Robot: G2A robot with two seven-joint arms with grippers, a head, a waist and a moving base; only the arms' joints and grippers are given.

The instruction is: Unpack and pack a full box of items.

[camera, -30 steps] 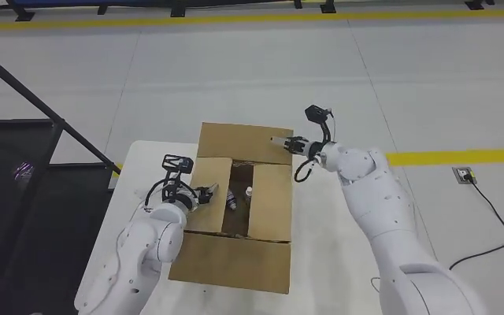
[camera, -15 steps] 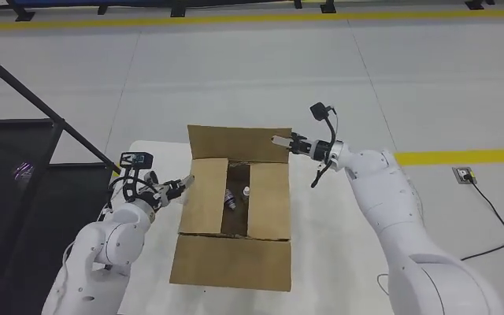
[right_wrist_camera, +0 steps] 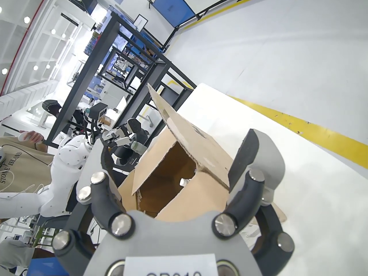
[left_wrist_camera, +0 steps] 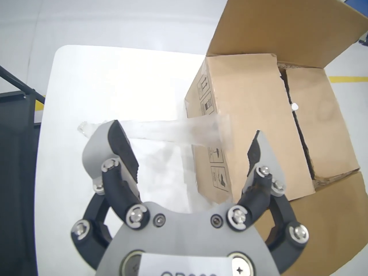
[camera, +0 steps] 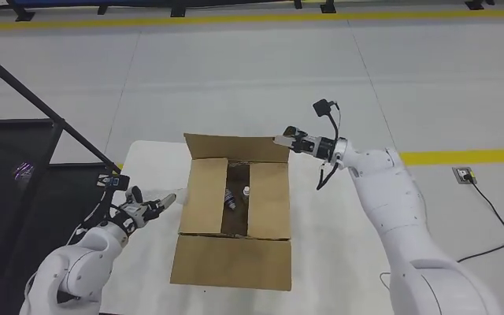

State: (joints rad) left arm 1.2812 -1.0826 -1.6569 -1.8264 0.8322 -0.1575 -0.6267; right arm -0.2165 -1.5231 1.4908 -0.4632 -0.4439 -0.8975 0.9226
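So the cardboard box (camera: 272, 201) sat in the middle of the white tabletop (camera: 150, 157). Its far flap stood up, the near flap hung out toward the robot, and the two side flaps lay folded in with a dark gap between them. That gap was pretty much all you got of the contents. A small white bottle cap (camera: 248, 191) poked up in it, with something darker right beside it that I honestly couldn't identify. Everything else inside was covered by the flaps.

The left tool (left_wrist_camera: 187, 130) was off to the box's left side over the tabletop, fingers spread wide, not clamped on anything. A strip of clear tape (left_wrist_camera: 161, 133) ran from the side of the box across to one fingertip. Its end passed behind that finger, so I couldn't tell if it was stuck to the pad or just trailing past.

The right tool (camera: 287, 138) was up at the far right corner of the box, by the edge of the upright flap. From its wrist view the right tool (right_wrist_camera: 176, 142) was spread apart too, with the flap edge between the fingers. No pinch that I could see.
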